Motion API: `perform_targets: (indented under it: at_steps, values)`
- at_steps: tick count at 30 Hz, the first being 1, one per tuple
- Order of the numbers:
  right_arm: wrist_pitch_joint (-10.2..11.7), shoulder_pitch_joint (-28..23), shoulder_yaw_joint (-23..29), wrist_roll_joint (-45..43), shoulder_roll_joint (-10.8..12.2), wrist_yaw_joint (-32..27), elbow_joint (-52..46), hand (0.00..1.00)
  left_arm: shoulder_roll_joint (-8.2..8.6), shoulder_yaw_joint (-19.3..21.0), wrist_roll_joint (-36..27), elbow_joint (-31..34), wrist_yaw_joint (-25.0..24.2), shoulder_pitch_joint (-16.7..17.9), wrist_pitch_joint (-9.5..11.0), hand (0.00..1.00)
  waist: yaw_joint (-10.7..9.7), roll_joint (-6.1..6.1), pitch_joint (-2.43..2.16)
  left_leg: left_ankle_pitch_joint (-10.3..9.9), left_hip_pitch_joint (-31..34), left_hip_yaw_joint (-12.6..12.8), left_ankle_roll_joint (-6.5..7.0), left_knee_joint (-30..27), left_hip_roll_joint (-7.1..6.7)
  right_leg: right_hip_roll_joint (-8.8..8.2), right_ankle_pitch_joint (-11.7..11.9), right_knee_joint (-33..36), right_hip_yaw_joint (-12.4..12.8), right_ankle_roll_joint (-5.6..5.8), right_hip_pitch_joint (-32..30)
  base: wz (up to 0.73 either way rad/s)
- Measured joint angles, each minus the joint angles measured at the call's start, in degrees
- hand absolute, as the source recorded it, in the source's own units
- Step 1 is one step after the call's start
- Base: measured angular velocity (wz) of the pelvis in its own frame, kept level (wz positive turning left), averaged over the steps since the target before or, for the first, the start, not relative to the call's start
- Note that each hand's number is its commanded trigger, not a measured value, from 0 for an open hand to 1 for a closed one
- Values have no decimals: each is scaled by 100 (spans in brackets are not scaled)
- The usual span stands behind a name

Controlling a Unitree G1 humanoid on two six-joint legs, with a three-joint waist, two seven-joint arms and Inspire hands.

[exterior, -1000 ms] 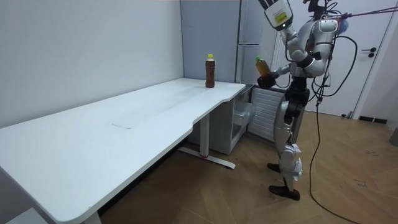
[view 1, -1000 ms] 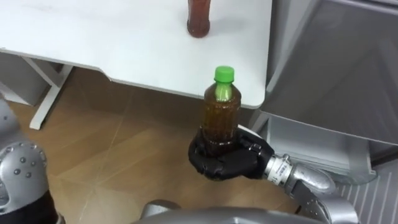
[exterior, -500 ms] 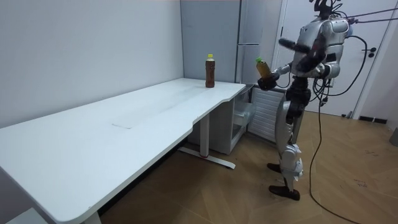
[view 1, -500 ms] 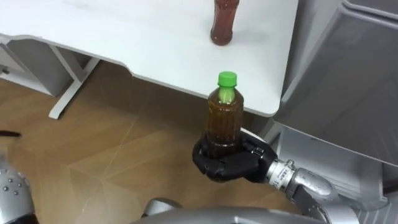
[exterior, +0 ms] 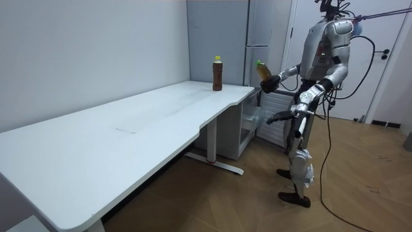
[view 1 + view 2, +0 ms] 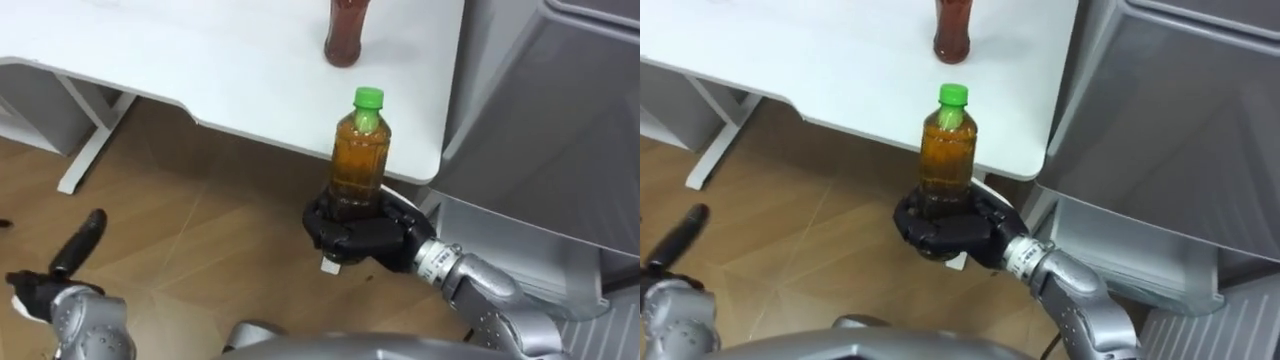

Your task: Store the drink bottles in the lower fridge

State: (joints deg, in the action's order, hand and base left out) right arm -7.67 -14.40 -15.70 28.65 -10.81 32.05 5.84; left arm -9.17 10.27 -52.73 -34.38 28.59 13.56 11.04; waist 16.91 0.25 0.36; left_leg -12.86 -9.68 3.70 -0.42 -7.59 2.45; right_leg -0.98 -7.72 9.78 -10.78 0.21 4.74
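Left eye view: the right hand [image 6: 362,238], fingers curled round the base of a drink bottle [image 6: 358,160], holds it upright above the floor, just off the worktop [image 6: 200,60] corner. The bottle is clear, full of amber-brown drink, with a green cap. The grey fridge [image 6: 540,110] lies close on the hand's right. A second bottle [image 6: 344,35] stands on the worktop. The left hand [image 6: 75,245] hangs low, fingers straight, empty.

Room view: the robot stands to the right of worktop end and fridge.

Right eye view: the fridge's lower section [image 6: 1130,250] sits below and right of the bottle, likely the coming direction.
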Motion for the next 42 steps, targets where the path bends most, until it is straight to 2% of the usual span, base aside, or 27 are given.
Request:
perform_targets:
  at_steps: [5,7,8,12,14,18,20,22,26,28,30,34,37,39,42]
  values:
    - [0,148,78,253,-29,-397,0,100,3,-399,0,-1052,-278,53,-182,0,-257,34,23,-7,45,24,7,26,1,6,1,-1,31,2,-61,-2]
    - [2,270,148,319,-24,-539,0,100,6,-502,33,-1433,-468,53,-204,0,-290,80,49,-7,42,107,7,30,6,18,1,7,106,2,-96,-15]
    - [4,354,212,330,-30,-637,0,100,9,-563,133,-1783,-635,48,-217,0,-334,106,64,-7,44,153,7,36,10,25,3,15,144,2,-121,-20]
    - [8,428,380,325,0,-763,-6,100,83,-617,560,-2361,-943,69,-389,0,-601,106,55,-9,120,145,9,38,6,29,9,18,163,9,-192,-2]
    - [8,430,426,212,5,-835,-24,100,100,-666,1103,-2651,-1159,76,-530,0,-735,107,50,-10,127,130,10,34,5,28,9,20,181,9,-197,2]
    - [45,430,628,-306,35,-954,-162,100,164,-720,1808,-2778,-1485,59,-572,0,-890,91,16,-9,202,164,10,1,1,20,9,89,216,9,-304,-4]
    - [73,431,699,-664,69,-1161,-247,100,168,-879,2165,-2976,-1759,-35,-572,0,-1024,121,-4,-9,199,180,10,-15,-5,22,10,90,267,10,-304,-5]
    - [73,431,719,-774,93,-1360,-346,100,170,-972,2268,-3085,-1926,-180,-579,0,-1096,138,-16,-9,193,216,10,-20,-4,25,11,106,279,8,-316,-8]
    - [75,430,842,-1389,94,-1721,-943,100,197,-1061,2532,-3104,-2175,-258,-580,0,-1237,173,-10,-9,212,297,11,-18,-6,30,14,191,357,4,-407,-11]
    - [141,431,878,-1583,95,-1884,-1200,100,213,-1087,2601,-3095,-2229,-284,-577,0,-1263,179,-14,-9,195,380,10,-17,-2,46,14,202,448,4,-427,-18]
    - [309,431,911,-1804,134,-2097,-1398,100,217,-1107,2601,-3101,-2320,-320,-573,0,-1353,180,-14,-9,184,420,11,-17,0,55,18,206,518,4,-442,-14]
    - [517,431,922,-1986,148,-2472,-1485,100,216,-1108,2603,-3189,-2446,-330,-568,0,-1377,190,-8,-9,148,509,11,-4,8,80,32,197,603,9,-448,-12]
    - [552,430,929,-2025,148,-2804,-1485,100,215,-1124,2602,-3185,-2519,-324,-567,0,-1493,202,3,-14,152,511,16,1,8,80,32,193,606,9,-456,-1]
    - [580,429,929,-2100,147,-2947,-1485,100,215,-1124,2602,-3191,-2529,-326,-566,0,-1511,227,17,-15,153,547,16,7,11,92,32,193,629,9,-477,-8]
    - [647,367,930,-2151,143,-3288,-1485,100,215,-1123,2600,-3201,-2533,-321,-560,0,-1542,256,14,-15,154,572,15,8,16,105,33,194,662,9,-491,-4]
